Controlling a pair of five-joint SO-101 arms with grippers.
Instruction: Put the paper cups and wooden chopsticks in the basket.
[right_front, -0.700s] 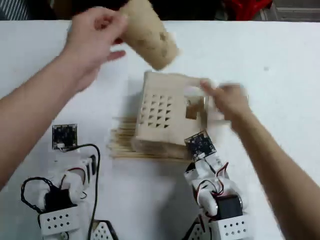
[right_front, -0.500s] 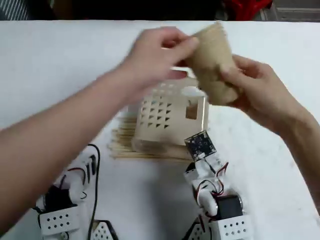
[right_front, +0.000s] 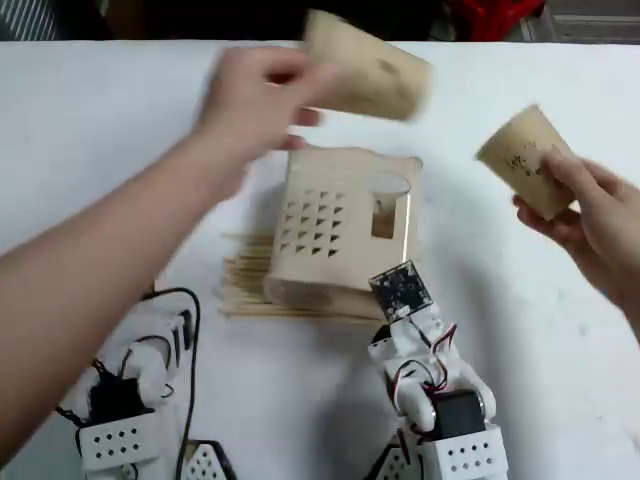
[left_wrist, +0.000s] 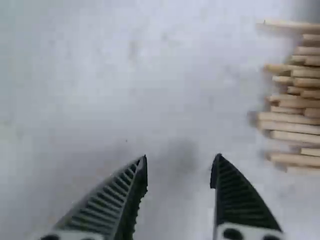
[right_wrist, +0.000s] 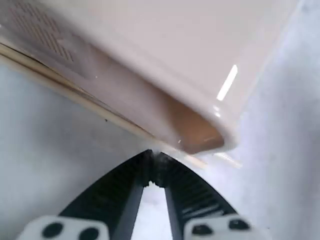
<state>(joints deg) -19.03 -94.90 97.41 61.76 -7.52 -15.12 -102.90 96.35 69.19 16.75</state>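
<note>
Paper cups (right_front: 368, 75), light and crushable so best pinched gently at the rim, were held in a person's hands (right_front: 250, 100) beyond and beside the basket (right_front: 340, 230); stiff, roll-prone wooden chopsticks (right_front: 245, 285) lay against it; left gripper (left_wrist: 177, 175) gaped wide near them, right gripper (right_wrist: 155, 175) sat closed at the basket's wall.

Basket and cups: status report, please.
Left pincer open near chopsticks; right pincer shut at basket. Basket lies over chopsticks. One hand holds a paper cup, other hand another cup, off the table.
</note>
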